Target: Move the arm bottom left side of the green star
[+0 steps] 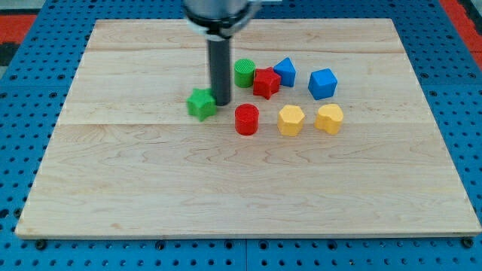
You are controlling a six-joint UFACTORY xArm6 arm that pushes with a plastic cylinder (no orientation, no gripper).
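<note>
The green star [200,104] lies on the wooden board [151,188], left of the middle. My tip [222,102] stands just to the star's right, touching or nearly touching its right edge. The dark rod rises from there to the view's top. A green cylinder [244,73] stands up and to the right of the tip.
A red star [265,82] sits beside the green cylinder, with a blue block [285,71] behind it and a blue cube [322,83] further right. A red cylinder [246,119] and two yellow blocks [291,120] [329,118] form a row below them.
</note>
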